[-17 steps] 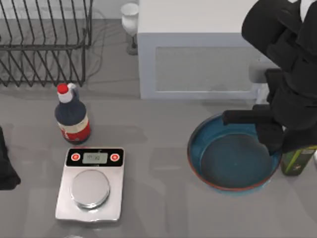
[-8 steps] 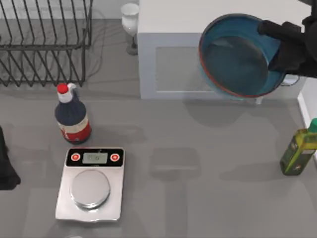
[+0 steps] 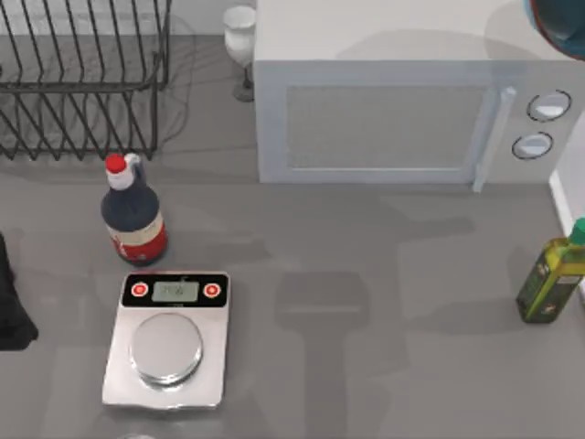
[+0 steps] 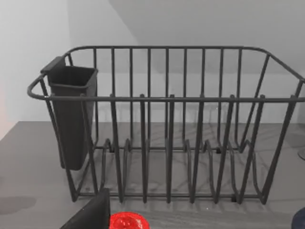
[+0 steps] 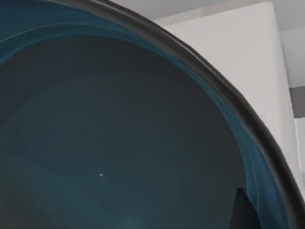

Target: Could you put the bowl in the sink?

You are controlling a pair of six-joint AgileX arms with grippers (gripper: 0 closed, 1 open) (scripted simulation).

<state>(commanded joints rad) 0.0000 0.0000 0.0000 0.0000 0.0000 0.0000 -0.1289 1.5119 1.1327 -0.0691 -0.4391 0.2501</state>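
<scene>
The grey table [image 3: 366, 274] is carrying a kitchen scale [image 3: 166, 340]; sauce bottle [image 3: 133, 212]; oil bottle [image 3: 551, 274]; microwave [image 3: 402, 91]; dish rack [image 3: 82, 78]; white goblet [image 3: 240, 41].

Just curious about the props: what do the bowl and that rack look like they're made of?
The bowl looks like glazed ceramic: smooth teal inside with a soft sheen. The rack looks like dark coated metal wire: thin matte bars bent into loops.

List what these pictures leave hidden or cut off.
- The bowl: cut off by the top view's upper right corner; the right wrist view sits too close to its teal inside to show how it is held.
- Dark shape at the top view's left edge: cut off, not identifiable.
- Scale display: digits too small to read.
- Red cap: cut by the left wrist view's edge.
</scene>
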